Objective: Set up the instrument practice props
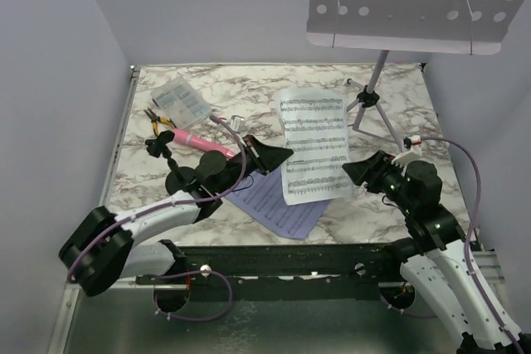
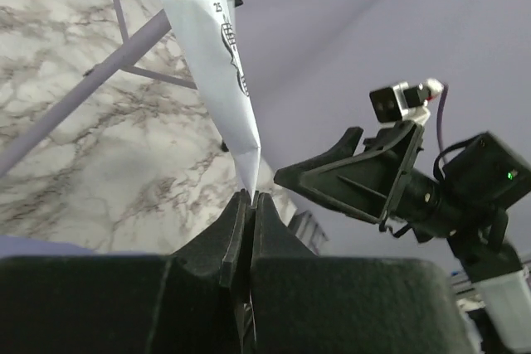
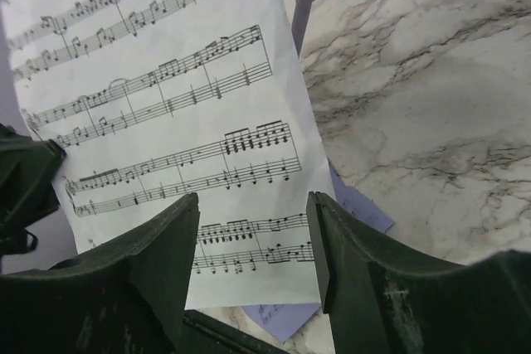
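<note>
In the top view the perforated desk of the music stand (image 1: 406,2) is cut off by the upper edge, and only part of its thin tripod (image 1: 372,93) shows below it, one leg running behind the printed sheet of music (image 1: 314,143). A second, lavender page (image 1: 278,205) lies flat on the marble counter (image 1: 149,176), mostly covered by the white sheet and the left arm. The pink microphone (image 1: 197,142) lies on the counter at the left, its near end hidden behind the left arm, and the small black mic stand (image 1: 176,178) beside it is hard to tell apart from the dark arm. The clear box (image 1: 182,104) and the pliers (image 1: 159,123) sit at the far left corner, the pliers touching the microphone's far end. The left hand (image 1: 284,154) is clenched on the left edge of the white sheet; its wrist view shows the fingers (image 2: 236,230) pressed together with the paper's edge (image 2: 207,39) rising out of them. The right hand (image 1: 350,171) is released, its fingers (image 3: 166,246) standing well apart at the sheet's lower right corner (image 3: 166,105) and gripping nothing; whether they touch the paper cannot be told
</note>
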